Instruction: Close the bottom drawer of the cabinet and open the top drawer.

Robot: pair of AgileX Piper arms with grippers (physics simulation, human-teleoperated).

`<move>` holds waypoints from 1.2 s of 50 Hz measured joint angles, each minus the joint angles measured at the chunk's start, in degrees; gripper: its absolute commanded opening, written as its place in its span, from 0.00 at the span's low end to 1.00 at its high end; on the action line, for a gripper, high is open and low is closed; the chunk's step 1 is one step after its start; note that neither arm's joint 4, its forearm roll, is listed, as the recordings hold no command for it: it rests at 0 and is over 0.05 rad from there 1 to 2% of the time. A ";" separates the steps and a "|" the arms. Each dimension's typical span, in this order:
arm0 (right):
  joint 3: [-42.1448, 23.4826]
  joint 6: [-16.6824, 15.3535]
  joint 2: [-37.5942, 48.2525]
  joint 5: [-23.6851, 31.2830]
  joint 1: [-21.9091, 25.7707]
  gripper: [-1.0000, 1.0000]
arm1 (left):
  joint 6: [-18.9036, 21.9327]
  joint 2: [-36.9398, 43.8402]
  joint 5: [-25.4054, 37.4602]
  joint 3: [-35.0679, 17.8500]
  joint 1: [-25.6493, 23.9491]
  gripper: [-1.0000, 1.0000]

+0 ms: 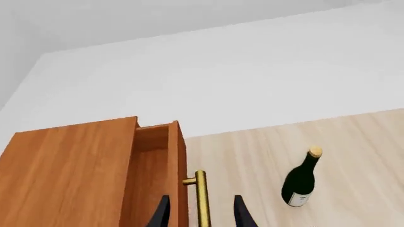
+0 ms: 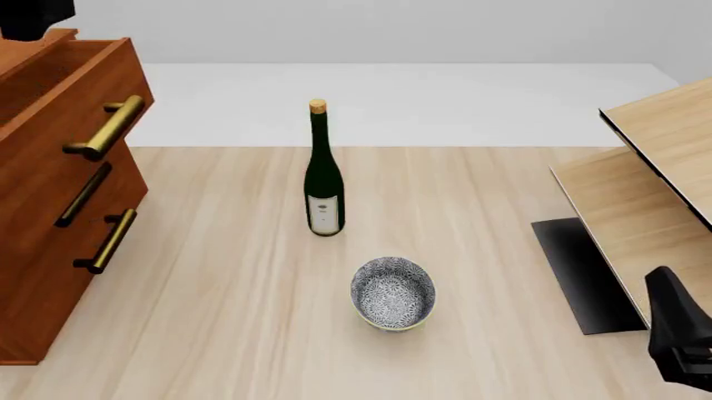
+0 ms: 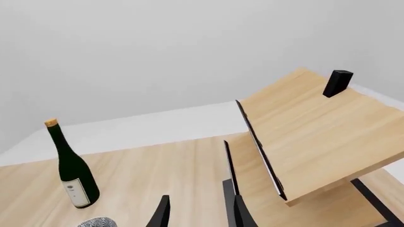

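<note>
The cabinet (image 2: 50, 275) stands at the table's left edge. Its top drawer (image 2: 83, 100) is pulled out, with its inside showing and its brass handle (image 2: 106, 125) free. The same top drawer (image 1: 178, 165) and handle (image 1: 202, 198) show in the left wrist view, lined up between the fingers of my open left gripper (image 1: 202, 197). In the front view only a black part of the left arm (image 2: 33, 17) shows, above the cabinet and apart from the handle. The bottom drawer (image 2: 67, 283) looks level with the middle one. My right gripper (image 3: 200, 198) hangs open and empty at the near right.
A dark green wine bottle (image 2: 323, 179) stands upright mid-table, with a patterned bowl (image 2: 393, 292) in front of it. Pale plywood boards (image 2: 656, 167) lean on a black base (image 2: 579, 271) at the right, close to the right arm (image 2: 679, 333).
</note>
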 measured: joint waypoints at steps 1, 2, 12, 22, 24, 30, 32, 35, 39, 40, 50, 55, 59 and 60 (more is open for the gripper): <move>0.00 -0.01 0.00 0.00 0.00 1.00 | -0.57 0.09 -0.04 0.24 0.18 1.00; 0.00 -0.02 0.00 0.00 0.01 1.00 | -1.14 0.17 -0.06 0.51 0.26 1.00; -0.03 -0.10 0.00 0.01 0.11 1.00 | -4.41 0.17 -1.41 3.96 1.53 1.00; -0.06 -0.17 0.01 0.04 0.12 1.00 | -5.61 -0.18 -2.99 7.02 3.33 1.00; -0.06 -0.19 0.01 0.04 0.10 1.00 | -5.67 -0.16 -3.34 7.58 3.76 1.00; -0.09 -0.26 0.01 0.06 0.07 1.00 | -5.73 0.04 -4.45 9.17 4.98 1.00; -0.10 -0.28 0.01 0.07 0.05 1.00 | -5.79 0.12 -4.83 9.73 5.32 1.00; -0.11 -0.31 0.01 0.08 0.05 1.00 | -5.87 0.20 -5.40 10.58 5.82 1.00; -0.12 -0.34 0.00 0.09 0.06 1.00 | -5.97 0.33 -6.02 11.51 6.31 1.00; -0.13 -0.34 0.00 0.09 0.05 1.00 | -5.96 0.35 -6.17 11.71 6.44 1.00; -0.15 -0.35 0.00 0.11 -0.03 1.00 | -6.18 0.82 -7.74 13.73 7.51 1.00; -0.15 -0.40 0.00 0.11 -0.04 1.00 | -6.18 1.01 -8.46 14.61 8.02 1.00; -0.14 -0.44 0.00 0.11 -0.02 1.00 | -6.28 1.12 -9.05 15.43 8.36 1.00; -0.14 -0.46 0.00 0.11 -0.01 1.00 | -6.34 1.16 -9.20 15.66 8.41 1.00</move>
